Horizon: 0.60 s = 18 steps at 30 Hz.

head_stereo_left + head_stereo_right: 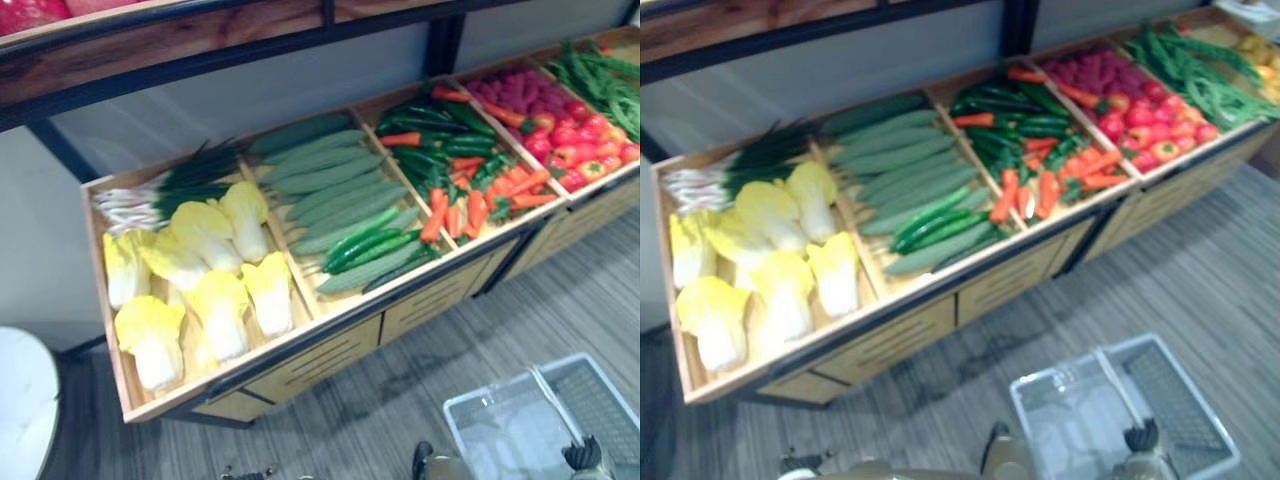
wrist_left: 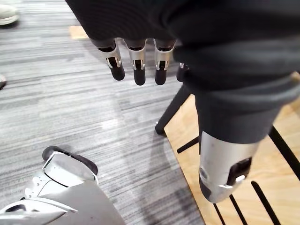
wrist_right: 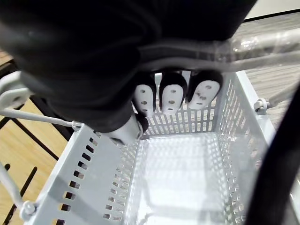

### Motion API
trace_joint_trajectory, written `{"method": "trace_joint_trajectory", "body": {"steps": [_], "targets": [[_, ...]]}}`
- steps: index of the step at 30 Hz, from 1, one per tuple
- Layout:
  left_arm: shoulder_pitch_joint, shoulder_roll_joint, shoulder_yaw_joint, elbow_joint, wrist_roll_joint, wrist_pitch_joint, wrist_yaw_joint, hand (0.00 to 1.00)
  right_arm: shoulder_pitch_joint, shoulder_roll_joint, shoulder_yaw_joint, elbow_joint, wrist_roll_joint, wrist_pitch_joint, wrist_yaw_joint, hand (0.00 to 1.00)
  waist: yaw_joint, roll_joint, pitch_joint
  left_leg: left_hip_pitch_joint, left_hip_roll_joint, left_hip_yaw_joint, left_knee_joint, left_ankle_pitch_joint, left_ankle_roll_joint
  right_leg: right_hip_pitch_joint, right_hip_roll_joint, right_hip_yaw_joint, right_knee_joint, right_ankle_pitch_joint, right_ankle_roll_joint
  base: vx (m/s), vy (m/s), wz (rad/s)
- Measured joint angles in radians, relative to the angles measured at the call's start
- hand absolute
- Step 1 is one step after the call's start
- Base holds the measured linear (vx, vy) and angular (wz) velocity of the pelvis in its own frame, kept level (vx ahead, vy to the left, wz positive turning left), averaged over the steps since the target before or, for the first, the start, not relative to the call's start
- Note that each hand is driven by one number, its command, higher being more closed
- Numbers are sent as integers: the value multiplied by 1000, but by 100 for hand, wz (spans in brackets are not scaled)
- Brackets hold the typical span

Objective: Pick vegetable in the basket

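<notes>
Two hands, one busy; nearest, the right hand [image 3: 171,96] has its fingers curled round the handle [image 3: 262,44] of the pale slotted basket [image 1: 1215,440]; the basket hangs at five o'clock in the head views, low over the grey floor [image 1: 420,400]; its bottom is bare, nothing picked yet.

Left hand [image 2: 136,61] hangs fingers-down above the floor, fingers straight and slack, holding nothing; it is just beside the slotted wooden front of the stand [image 1: 330,355].

Beyond, the stand runs from eight o'clock up to two o'clock, split by wooden dividers; at nine o'clock, yellow-white cabbages [image 1: 205,235] with spring onions [image 1: 170,185] behind them; at centre, long pale cucumbers [image 1: 330,175], a few slim dark ones [image 1: 370,245] at the front edge; then carrots [image 1: 470,205] mixed with dark green pods; farthest, at two o'clock, what look like tomatoes [image 1: 580,150] and green beans [image 1: 600,75].

Judgement: the step in hand is the reach with the free left hand; every vegetable lies in the stand, well apart from both hands. Best choice is likely a top-lying piece near the front edge on the left side, such as a cabbage; spread the fingers wide, come down from above, wrap across the middle; smooth cucumbers may roll. Keep the basket level and close under the stand's front; lower the piece in rather than drop it.
</notes>
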Motion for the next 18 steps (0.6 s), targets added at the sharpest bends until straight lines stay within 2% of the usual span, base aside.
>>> {"method": "trace_joint_trajectory", "body": {"steps": [1,2,3,5,6,8,9,11,12,13,15,18], "targets": [[0,-2,11,-3,0,-7,3,0,11,11,-38,9,22,1,-1,100,-15,-4,-2,2,18,156,-32,41,21,29,-23,-44,-24,0,0,103,-208,107],[0,-3,13,-4,0,-11,5,0,19,16,-51,10,32,2,-5,100,-25,-4,-2,0,28,241,-42,47,27,40,-33,-70,-32,0,-1,51,-127,123],[-6,-7,20,-8,0,-12,7,0,23,28,-73,17,51,6,-12,100,-31,-2,-2,1,36,393,-73,59,26,54,-47,-110,-38,0,-1,12,-53,93],[-14,-15,30,-34,0,-13,14,0,28,46,-100,26,80,9,-29,100,-42,-3,-2,4,29,507,-140,94,22,76,-53,-171,-52,3,2,-36,4,113],[-12,-20,38,-60,0,-12,16,0,30,57,-110,26,89,8,-31,100,-47,-3,-2,8,26,520,-178,97,21,86,-50,-196,-62,6,8,-81,64,117],[-12,-47,100,-150,-1,-12,57,0,28,82,-119,23,108,4,-45,100,-38,10,-10,16,26,515,-249,97,21,102,-26,-232,-118,44,9,-123,92,63],[-8,-58,140,-218,-17,-12,93,0,28,93,-120,22,114,-9,-46,100,-22,6,-8,12,26,514,-271,97,21,109,-6,-235,-160,77,9,-185,86,25],[0,-66,199,-319,-29,-13,145,0,28,112,-123,10,116,-17,-50,100,-20,3,-9,-2,26,511,-293,91,21,120,14,-235,-217,110,9,-170,63,18],[3,-67,238,-409,-37,-14,193,0,27,125,-123,2,116,-23,-66,100,-21,2,-8,-4,27,512,-299,80,22,127,24,-233,-253,136,11,-133,67,14],[10,-73,266,-503,-37,-21,246,0,30,139,-123,-4,115,-29,-75,100,-21,-4,-9,-6,19,513,-293,74,27,144,28,-218,-293,161,14,-154,72,4],[19,-81,291,-621,-32,-37,323,0,34,144,-124,-6,115,-30,-86,100,-22,2,-15,-2,8,518,-291,58,26,157,28,-185,-331,177,17,-160,58,-16],[21,-105,281,-788,-12,-51,394,0,38,143,-121,-17,117,-29,-98,100,-26,14,-22,-5,-7,525,-299,57,25,147,29,-127,-366,183,24,-109,38,-23]]}}
